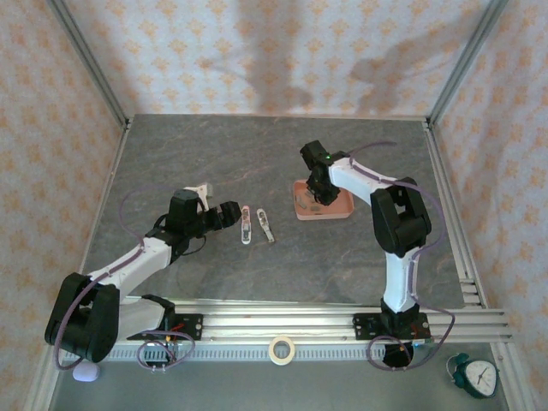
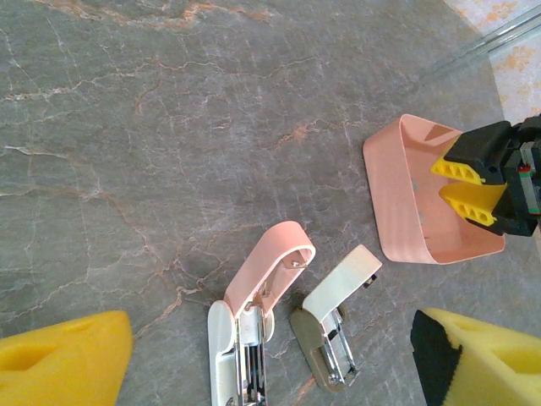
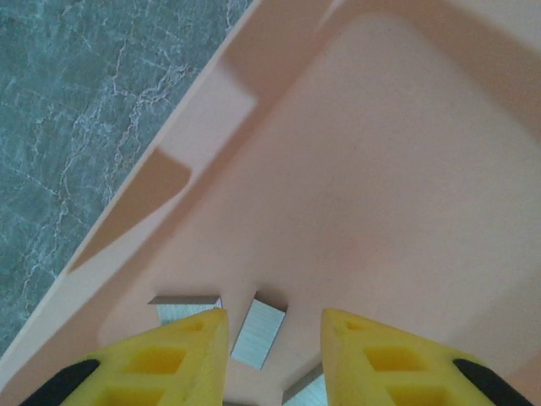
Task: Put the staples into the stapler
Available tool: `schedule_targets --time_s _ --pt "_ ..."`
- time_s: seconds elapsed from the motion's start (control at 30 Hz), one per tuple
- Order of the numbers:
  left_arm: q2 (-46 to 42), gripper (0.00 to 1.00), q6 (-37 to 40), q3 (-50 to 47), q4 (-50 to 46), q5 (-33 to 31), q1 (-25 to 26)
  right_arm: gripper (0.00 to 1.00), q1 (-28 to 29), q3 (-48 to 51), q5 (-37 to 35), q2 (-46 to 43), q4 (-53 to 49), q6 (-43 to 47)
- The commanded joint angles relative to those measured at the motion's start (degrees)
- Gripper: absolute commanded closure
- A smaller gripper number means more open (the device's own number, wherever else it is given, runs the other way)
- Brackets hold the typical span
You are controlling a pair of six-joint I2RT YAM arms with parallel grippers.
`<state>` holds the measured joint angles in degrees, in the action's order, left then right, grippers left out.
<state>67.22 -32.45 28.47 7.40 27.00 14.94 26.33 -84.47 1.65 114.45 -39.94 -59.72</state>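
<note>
While waiting left of the grey stone table's [image 1: 214,163] middle: left gripper [image 1: 229,214] wide and empty, just beside the tiny cream-and-pink plastic stapler [image 2: 254,304], opened, long side running front to back. Farther right, inside the shallow pink tray [image 1: 342,212]: right gripper [image 1: 315,193] partly spread, empty, straddling small dark grey metal staples [image 3: 260,334], nearest for pinching.

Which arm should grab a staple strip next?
Right. The right gripper is open inside the pink tray, and one of the staples lies between its fingers. The left gripper hovers open by the opened stapler, apart from the tray.
</note>
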Motion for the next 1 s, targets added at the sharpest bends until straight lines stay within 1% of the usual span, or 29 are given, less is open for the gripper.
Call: schedule_targets --time_s 0.0,0.73,0.97 --pt "-1.21 0.13 1.51 -0.34 0.43 -0.64 -0.44 0.66 -0.4 0.62 -0.06 1.87 0.98 -2.58" --pt "-1.3 0.13 1.51 -0.7 0.01 -1.16 -0.44 0.7 -1.02 1.23 3.32 5.15 2.49 -2.83" --pt "-1.39 0.13 1.51 -0.77 0.04 -1.15 -0.44 0.76 -1.25 1.5 3.92 5.26 1.8 -2.02"
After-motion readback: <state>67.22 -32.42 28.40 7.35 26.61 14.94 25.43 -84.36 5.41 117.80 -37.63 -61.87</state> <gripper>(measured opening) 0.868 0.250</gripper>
